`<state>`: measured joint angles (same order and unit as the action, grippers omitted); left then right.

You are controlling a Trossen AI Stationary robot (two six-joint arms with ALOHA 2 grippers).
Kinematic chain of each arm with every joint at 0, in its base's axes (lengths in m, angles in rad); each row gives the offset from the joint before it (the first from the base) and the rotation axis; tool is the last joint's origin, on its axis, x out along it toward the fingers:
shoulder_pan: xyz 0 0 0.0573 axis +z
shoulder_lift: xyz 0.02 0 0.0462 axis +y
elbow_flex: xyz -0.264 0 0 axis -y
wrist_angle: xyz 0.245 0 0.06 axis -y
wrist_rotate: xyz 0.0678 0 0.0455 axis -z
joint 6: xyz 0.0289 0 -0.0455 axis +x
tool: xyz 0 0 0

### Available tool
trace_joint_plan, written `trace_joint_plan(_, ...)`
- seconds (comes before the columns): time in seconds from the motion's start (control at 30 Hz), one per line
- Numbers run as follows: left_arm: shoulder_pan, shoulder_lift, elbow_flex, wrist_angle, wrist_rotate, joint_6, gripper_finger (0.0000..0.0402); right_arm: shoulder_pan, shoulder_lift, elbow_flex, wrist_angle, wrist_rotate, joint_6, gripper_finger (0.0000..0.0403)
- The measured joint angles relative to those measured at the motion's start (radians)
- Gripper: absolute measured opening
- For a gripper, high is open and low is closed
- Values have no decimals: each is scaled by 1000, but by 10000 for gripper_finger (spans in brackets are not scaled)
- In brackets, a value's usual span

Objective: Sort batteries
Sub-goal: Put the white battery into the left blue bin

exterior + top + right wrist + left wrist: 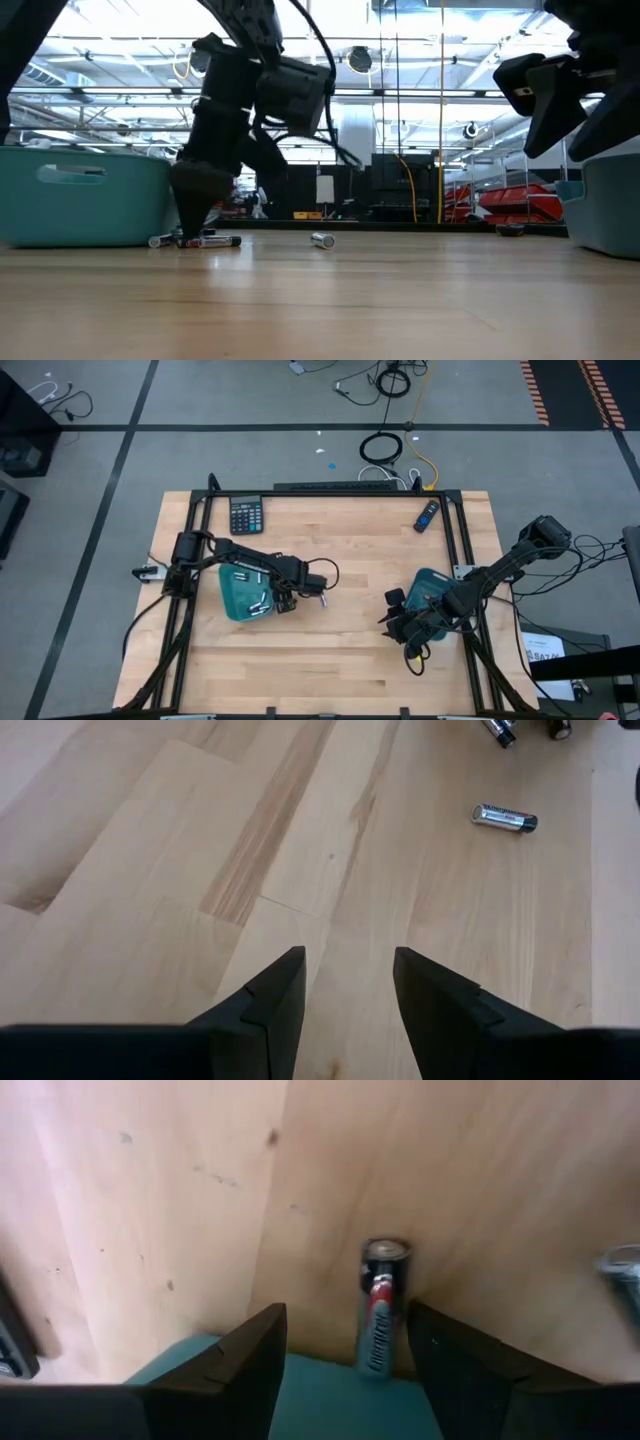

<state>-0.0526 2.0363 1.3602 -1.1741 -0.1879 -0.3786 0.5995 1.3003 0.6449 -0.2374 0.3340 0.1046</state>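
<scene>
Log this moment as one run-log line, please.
left gripper: jaws open, low over battery beside left teal tray | right gripper: jaws open, empty, above bare wood | loose battery on table

Both arms: matte black, jointed segments, blocky housings. Left arm [245, 558]: thin black cable looping off near the wrist. Right arm [500, 568]: rounded black joint at its far end, yellow cable end below the gripper. Fingers [268, 1005] dark, flat, wedge-shaped.
</scene>
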Motion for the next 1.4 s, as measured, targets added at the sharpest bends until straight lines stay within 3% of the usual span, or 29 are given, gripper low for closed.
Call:
trace_joint_plan(0.2, 16, -6, -42, 64, 31, 30, 191, 0, 0, 0, 0, 0, -9, 145)
trace_joint_plan(0.47, 18, -5, -49, 106, 56, 98, 38, 0, 0, 0, 1, 5, -14, 145)
trace_joint_plan(0.63, 6, -3, -4, 43, 20, 90, 38, -3, 0, 0, 1, 5, -16, 145)
trace_joint_plan(0.83, -4, -21, 137, -138, -32, 7, 38, -3, 0, 0, 4, 5, -11, 145)
trace_joint_plan(0.97, -9, -52, 208, -314, 76, -90, 38, -3, 0, 0, 4, 5, -3, 145)
trace_joint_plan(1.1, -15, -98, 197, -396, 239, -225, 39, -2, 0, 0, 1, 4, 7, 145)
trace_joint_plan(1.17, -32, -122, 179, -391, 242, -280, 59, -2, 0, 0, 1, 4, 13, 145)
trace_joint_plan(1.4, -78, -138, 170, -395, 212, -326, 184, -2, 0, 0, 0, 0, 15, 145)
